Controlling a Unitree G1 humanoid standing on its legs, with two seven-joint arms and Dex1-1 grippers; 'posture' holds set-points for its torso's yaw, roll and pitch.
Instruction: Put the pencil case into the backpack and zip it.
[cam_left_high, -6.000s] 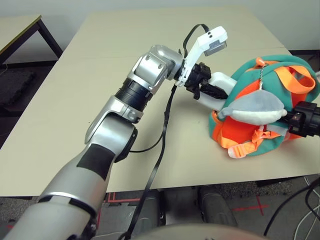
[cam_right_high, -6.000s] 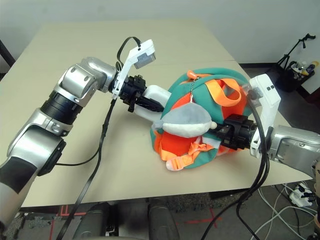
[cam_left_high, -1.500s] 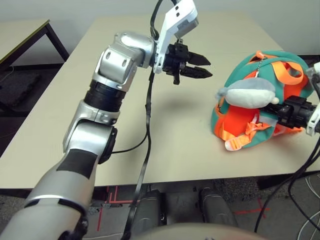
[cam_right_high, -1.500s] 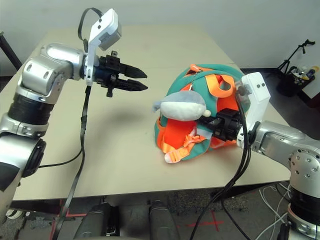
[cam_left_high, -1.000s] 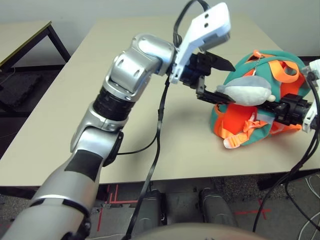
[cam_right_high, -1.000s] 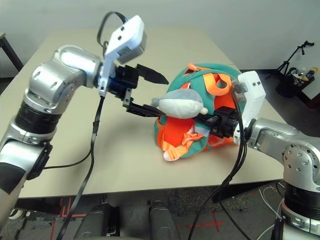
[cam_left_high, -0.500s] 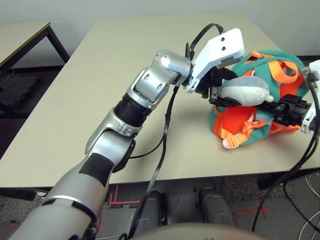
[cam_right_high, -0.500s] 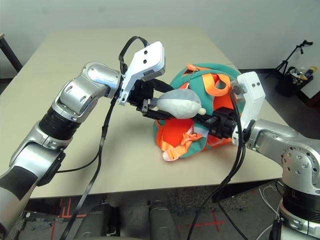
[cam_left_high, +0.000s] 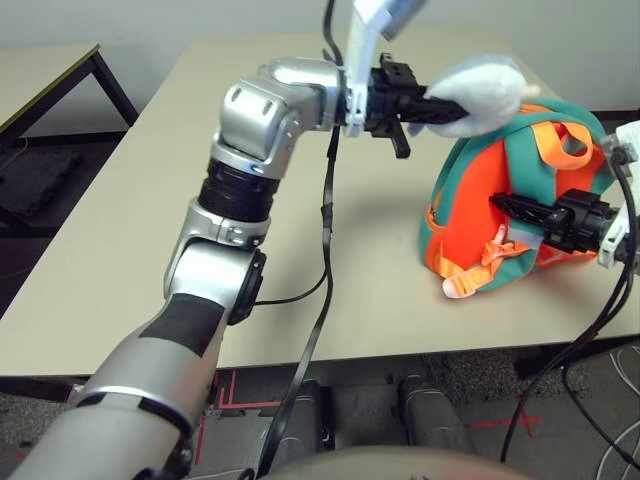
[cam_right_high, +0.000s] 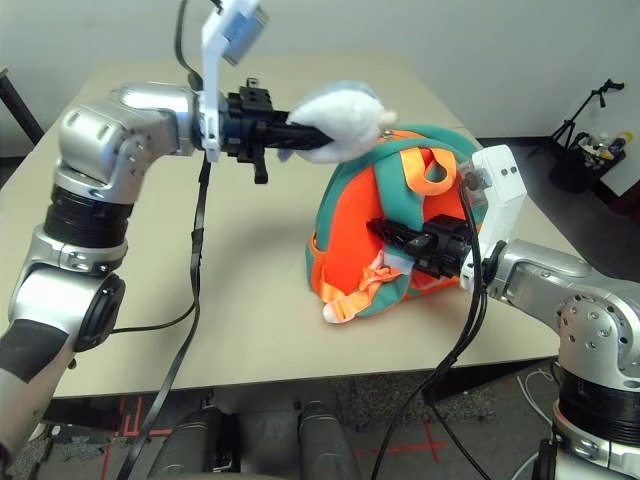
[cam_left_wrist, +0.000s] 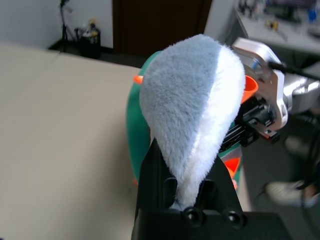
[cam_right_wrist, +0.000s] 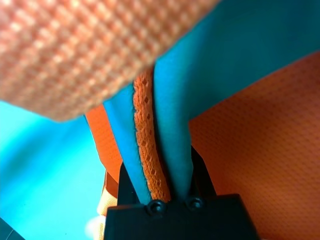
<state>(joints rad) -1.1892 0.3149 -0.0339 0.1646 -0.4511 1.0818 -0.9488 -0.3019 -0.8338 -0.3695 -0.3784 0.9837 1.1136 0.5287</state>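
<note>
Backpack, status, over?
Left tool shut on whale charm, raised clear of backpack front. Right tool clamping backpack fabric. Pencil case not seen outside.

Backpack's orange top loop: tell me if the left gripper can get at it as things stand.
Probably not yet: the left gripper is shut on the plush whale, though nothing seems to cover the orange top loop.
</note>
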